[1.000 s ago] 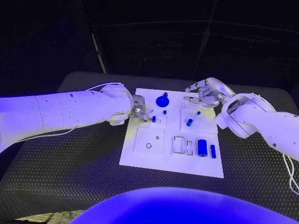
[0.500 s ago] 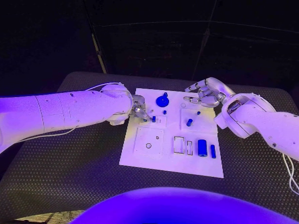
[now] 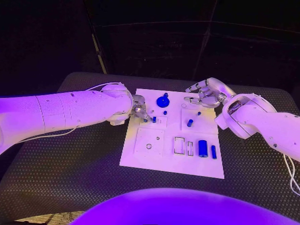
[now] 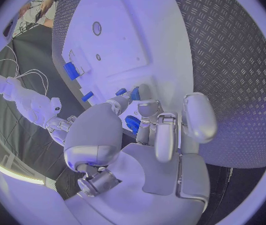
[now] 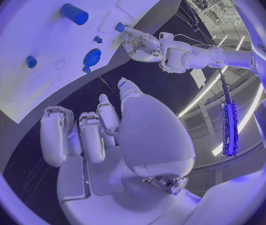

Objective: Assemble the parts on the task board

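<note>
Two hands are over the far half of my task board (image 3: pixel 140 154), the white plate in the middle of the black table (image 3: pixel 69 173). My left hand (image 3: pixel 139 110) sits at the board's left edge with its fingertips down around a small blue peg (image 3: pixel 154 119); from the left wrist camera I see fingers (image 4: pixel 147 111) closed in against a blue piece (image 4: pixel 133 123), so I read it as pinched there, though I cannot tell how firmly. My right hand (image 3: pixel 203 97) hovers at the board's far right corner, fingers curled loosely and slightly apart, with nothing in them that I can see; the right wrist camera shows the fingers (image 5: pixel 82 135) side by side above the table's edge.

On the board, a blue gear (image 3: pixel 163 100) lies near the far edge between the two hands. A short blue cylinder (image 3: pixel 190 123) stands just below the right hand. Nearer me, a larger blue cylinder (image 3: pixel 203 148) and a thin blue pin (image 3: pixel 213 152) lie side by side at the right, next to two upright rectangular slots (image 3: pixel 183 146).
</note>
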You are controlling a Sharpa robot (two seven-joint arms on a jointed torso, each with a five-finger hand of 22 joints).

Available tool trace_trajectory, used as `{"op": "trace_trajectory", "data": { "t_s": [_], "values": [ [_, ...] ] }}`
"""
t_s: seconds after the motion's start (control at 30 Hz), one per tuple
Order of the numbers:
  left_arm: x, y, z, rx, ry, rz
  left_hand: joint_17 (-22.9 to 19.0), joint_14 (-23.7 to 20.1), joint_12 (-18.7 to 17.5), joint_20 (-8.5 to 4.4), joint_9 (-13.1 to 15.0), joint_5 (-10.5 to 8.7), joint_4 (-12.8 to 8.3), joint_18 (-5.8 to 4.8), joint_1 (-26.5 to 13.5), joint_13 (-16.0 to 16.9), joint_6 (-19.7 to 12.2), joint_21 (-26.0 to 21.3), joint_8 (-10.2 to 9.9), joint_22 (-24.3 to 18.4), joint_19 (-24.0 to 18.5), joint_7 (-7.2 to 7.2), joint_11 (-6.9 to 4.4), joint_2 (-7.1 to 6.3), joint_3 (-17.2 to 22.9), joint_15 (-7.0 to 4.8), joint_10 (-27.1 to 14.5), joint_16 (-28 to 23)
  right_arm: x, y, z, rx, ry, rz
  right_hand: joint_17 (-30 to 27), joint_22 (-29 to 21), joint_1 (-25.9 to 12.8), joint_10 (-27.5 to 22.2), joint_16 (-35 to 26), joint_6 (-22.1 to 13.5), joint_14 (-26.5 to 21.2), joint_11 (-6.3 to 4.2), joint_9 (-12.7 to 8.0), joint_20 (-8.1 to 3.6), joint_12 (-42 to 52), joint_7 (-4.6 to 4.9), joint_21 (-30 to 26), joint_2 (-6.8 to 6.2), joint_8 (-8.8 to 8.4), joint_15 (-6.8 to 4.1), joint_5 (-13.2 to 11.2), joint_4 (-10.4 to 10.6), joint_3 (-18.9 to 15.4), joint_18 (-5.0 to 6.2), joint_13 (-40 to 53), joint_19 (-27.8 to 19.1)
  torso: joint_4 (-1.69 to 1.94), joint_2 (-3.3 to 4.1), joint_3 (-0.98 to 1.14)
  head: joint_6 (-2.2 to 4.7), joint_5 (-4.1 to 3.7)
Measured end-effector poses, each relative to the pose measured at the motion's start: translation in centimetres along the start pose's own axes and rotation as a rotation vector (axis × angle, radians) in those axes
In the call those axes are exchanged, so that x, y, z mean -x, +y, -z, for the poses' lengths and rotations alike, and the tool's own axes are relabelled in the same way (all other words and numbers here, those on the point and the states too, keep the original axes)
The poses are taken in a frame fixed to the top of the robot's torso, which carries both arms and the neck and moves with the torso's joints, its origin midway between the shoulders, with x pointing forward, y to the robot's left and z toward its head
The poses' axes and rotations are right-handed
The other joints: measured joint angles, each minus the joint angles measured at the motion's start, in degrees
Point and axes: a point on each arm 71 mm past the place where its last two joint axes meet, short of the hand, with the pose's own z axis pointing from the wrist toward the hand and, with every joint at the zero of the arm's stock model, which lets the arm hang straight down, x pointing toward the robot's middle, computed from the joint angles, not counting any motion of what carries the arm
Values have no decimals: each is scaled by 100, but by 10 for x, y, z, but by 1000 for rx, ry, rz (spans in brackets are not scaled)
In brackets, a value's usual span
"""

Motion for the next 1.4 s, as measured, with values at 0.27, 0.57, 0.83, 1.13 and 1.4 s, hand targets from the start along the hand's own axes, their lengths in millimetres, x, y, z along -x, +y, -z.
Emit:
{"op": "trace_trajectory", "data": {
  "t_s": [0.27, 0.57, 0.83, 1.13, 1.4],
  "values": [
    [0, 3, 2, 1, -11, 11, 0, 21, 25, 0, 3, 0, 204, 1, -77, 45, 1, 21, -29, 0, 0, 0, -21, 6, -264, -21, 21, 0, 0, 0, 0, 0, 0, 0, 0, 0, 0, 0, 0, 0, 0, 0, 0, 0, 0, 0, 0, 0, 0, 0, 0, 0, 0, 0, 0, 0, 1, 0, -3, 0, -5],
    [-1, 4, 3, 1, -21, 18, 0, 21, 25, 0, -3, 0, 199, 1, -77, 64, 11, 56, -30, 0, 0, -10, -21, 5, -291, -20, 21, 0, 0, 0, 0, 0, 0, 0, -1, 0, 0, 0, 0, 0, 0, 0, 0, 0, 0, 0, 0, 0, 0, 0, 0, 0, 0, 0, 1, 0, 1, 0, -4, 0, -10],
    [0, 7, 4, 6, -25, 21, 0, 21, 25, 0, -7, 0, 177, 1, -36, 70, 20, 56, -32, 0, 0, -20, -41, 44, -324, -20, 41, 0, 0, 0, 0, 0, 0, 0, -1, 0, 0, 0, 0, 0, 0, 0, 0, 0, 0, 0, 0, 0, 0, 0, 0, 0, 0, 0, 1, 0, 2, 2, -3, 0, -15],
    [0, 7, 4, 6, -25, 20, 0, 21, 25, 0, -6, -2, 103, 2, 308, 92, 20, 56, -48, 0, 0, -20, -41, 221, -399, -20, 41, 0, -1, 0, -1, 0, 0, 0, -1, 0, 0, 0, 0, 0, 0, 0, 0, 0, 0, 0, 0, 0, 0, 0, 0, 0, 0, 0, 1, 0, 2, 3, -1, 0, -10],
    [0, 3, 4, 2, -25, 17, 0, 20, 25, 0, 16, -2, -57, 2, 642, 59, 19, 56, -43, 0, -1, -20, -41, 327, -431, -20, 41, 0, -1, 0, -1, 1, 1, -1, -1, 0, 0, 0, 0, 0, 0, 0, 0, 0, 0, 0, 0, 0, 0, 0, 0, 0, 0, 0, 2, 0, 2, 3, 0, 0, -8]
  ]
}}
